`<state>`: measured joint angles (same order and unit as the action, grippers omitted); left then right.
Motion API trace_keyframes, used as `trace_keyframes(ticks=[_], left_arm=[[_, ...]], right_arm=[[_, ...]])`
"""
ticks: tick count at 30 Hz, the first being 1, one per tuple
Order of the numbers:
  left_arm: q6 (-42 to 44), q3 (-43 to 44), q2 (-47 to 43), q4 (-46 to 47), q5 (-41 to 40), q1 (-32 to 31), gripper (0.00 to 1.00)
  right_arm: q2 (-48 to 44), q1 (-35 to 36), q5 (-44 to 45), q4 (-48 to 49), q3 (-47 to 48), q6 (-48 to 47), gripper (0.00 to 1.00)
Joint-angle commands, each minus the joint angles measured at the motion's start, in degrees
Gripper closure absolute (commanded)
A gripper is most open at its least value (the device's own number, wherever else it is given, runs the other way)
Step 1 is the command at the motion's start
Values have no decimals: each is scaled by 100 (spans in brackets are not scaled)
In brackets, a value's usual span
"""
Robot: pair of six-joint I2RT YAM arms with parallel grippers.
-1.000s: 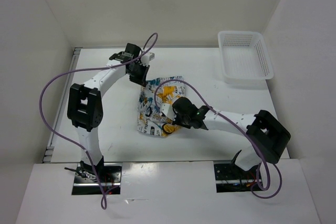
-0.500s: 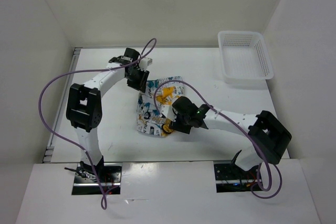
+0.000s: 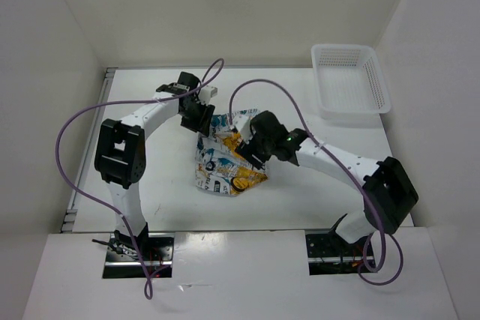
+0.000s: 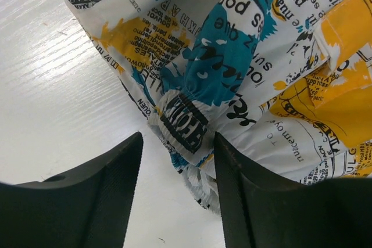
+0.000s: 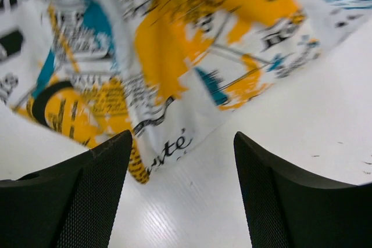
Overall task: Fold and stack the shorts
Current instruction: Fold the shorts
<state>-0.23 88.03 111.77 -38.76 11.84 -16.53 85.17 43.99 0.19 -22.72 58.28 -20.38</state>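
Observation:
The shorts (image 3: 219, 164), white with teal, yellow-orange and black print, lie crumpled on the white table (image 3: 150, 177) between the two arms. My left gripper (image 3: 199, 119) hovers at their far left edge, open; in the left wrist view the elastic waistband edge of the shorts (image 4: 232, 68) lies between the spread fingers (image 4: 87, 196) of the left gripper (image 4: 177, 142), not pinched. My right gripper (image 3: 252, 151) is over the shorts' right side, open. The right wrist view shows the shorts (image 5: 174, 45) ahead of the right gripper (image 5: 181, 143), with a corner of them and some bare table between its fingers (image 5: 279, 201).
A white plastic mesh basket (image 3: 350, 80) stands at the far right corner of the table. White walls close in the table on the left, back and right. Purple cables loop above both arms.
Both grippers have opened and let go of the shorts. The right gripper has moved away from the near edge of the shorts toward the far side; the left has barely shifted.

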Motion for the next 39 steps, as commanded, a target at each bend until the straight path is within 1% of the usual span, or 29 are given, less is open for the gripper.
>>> trace_keyframes(ticks=[1, 2, 3, 5, 6, 8, 9, 11, 12, 16, 19, 21, 25, 31, 34, 35, 36, 37, 38, 39], left_arm=[[23, -23, -76, 44, 135, 28, 39], [23, -84, -24, 44, 135, 28, 39], [23, -84, -23, 44, 135, 28, 39], [23, -137, 187, 44, 135, 28, 39], [23, -137, 240, 44, 135, 28, 39], [23, -137, 311, 44, 135, 28, 39], [23, -137, 311, 44, 135, 28, 39], [23, -137, 372, 44, 83, 28, 39], [23, -137, 372, 44, 82, 28, 39], [23, -137, 425, 97, 21, 80, 36], [23, -190, 425, 97, -49, 80, 33], [23, -190, 364, 150, -102, 80, 32], [23, -242, 363, 203, -278, 80, 29], [23, 117, 311, 19, -278, 80, 25], [23, 180, 74, -44, -278, 80, 17], [23, 180, -22, -44, -278, 80, 14], [23, 232, -197, -44, -217, 80, 12], [23, 284, -295, -96, -138, 80, 5], [23, 285, -400, -96, -138, 80, 4], [23, 337, -610, -96, -77, 80, 0]], right_arm=[[-141, -425, -528, 48, 386, 1025, 24], [-88, -426, -607, 48, 290, 1027, 24], [-88, -426, -607, 48, 185, 1027, 27], [-88, -426, -678, 311, -211, 1027, 29], [-88, -426, -678, 408, -438, 1027, 34], [-35, -426, -730, 680, -589, 861, 40], [-35, -426, -730, 742, -642, 860, 47], [-35, -426, -670, 891, -704, 773, 54], [17, -426, -599, 892, -704, 703, 60], [70, -426, -668, 1015, -958, 457, 69], [123, -163, -739, 945, -1108, 386, 74], [71, 83, -810, 875, -1188, 263, 74], [70, 216, -810, 769, -1389, -27, 75], [-35, 216, -327, 716, -1495, -493, 75], [-87, 216, -177, 506, -1250, -555, 75], [-88, 216, 15, 505, -1023, -555, 74], [-157, 216, 173, 505, -907, -555, 70], [-158, 216, 331, 453, -784, -555, 66], [-236, 216, 498, 453, -531, -555, 62], [-333, 216, 839, 400, -389, -633, 57]])
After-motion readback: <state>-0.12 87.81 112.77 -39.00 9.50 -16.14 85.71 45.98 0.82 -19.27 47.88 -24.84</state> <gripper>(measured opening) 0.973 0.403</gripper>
